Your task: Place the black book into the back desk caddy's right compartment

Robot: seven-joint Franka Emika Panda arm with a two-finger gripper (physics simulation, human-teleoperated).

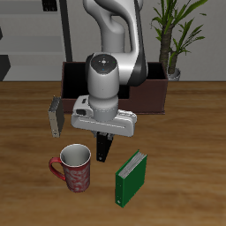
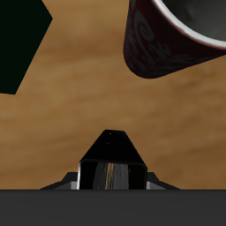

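One green book [image 1: 132,177], one mug [image 1: 73,169], jaws clenched on one black book [image 1: 105,146], one grey book [image 1: 56,116].

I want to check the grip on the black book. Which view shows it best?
The wrist view: the black book sits right at the pincer, its top edge close up. The exterior view shows only its lower part hanging below the pincer, beside the mug.

A warm brown wooden tabletop [image 1: 185,141] fills most of what I can see. Behind its far edge stands a potted plant [image 1: 174,35] with long green leaves, against a pale grey wall [image 1: 40,26]. Light falls soft and even.
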